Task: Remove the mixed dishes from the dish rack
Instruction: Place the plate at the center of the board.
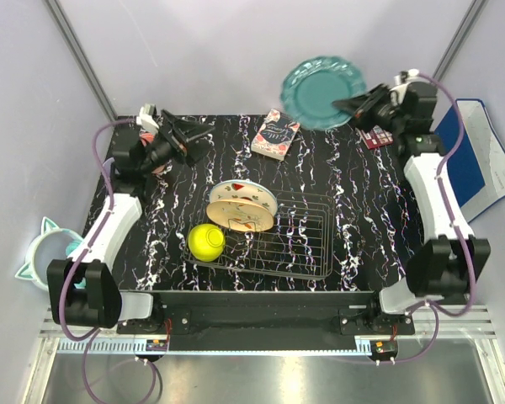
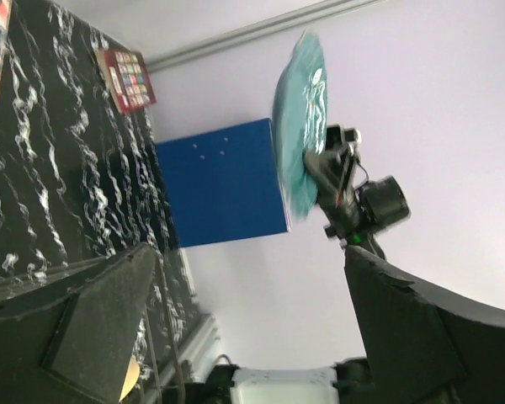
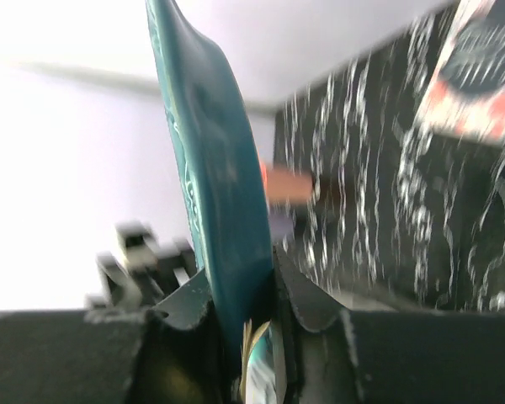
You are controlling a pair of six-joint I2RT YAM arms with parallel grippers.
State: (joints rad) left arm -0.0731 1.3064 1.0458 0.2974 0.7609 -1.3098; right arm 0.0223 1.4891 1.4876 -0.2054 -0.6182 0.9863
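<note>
My right gripper (image 1: 353,108) is shut on the rim of the teal scalloped plate (image 1: 318,91), holding it in the air over the table's back right; the right wrist view shows the plate (image 3: 215,168) pinched edge-on between the pads. The dish rack (image 1: 307,244) sits mid-table. In its left part a white red-spotted plate (image 1: 246,194) and a peach plate (image 1: 238,219) lean together, with a yellow-green bowl (image 1: 206,241) at its left end. My left gripper (image 1: 194,139) is open and empty at the back left. A salmon-pink cup (image 3: 286,183) stands blurred near it.
A patterned card box (image 1: 276,135) lies at the back centre and a small colourful box (image 1: 374,135) at the back right. A blue binder (image 1: 471,160) leans off the right side. A mint cat-eared bowl (image 1: 50,252) sits off the table's left edge.
</note>
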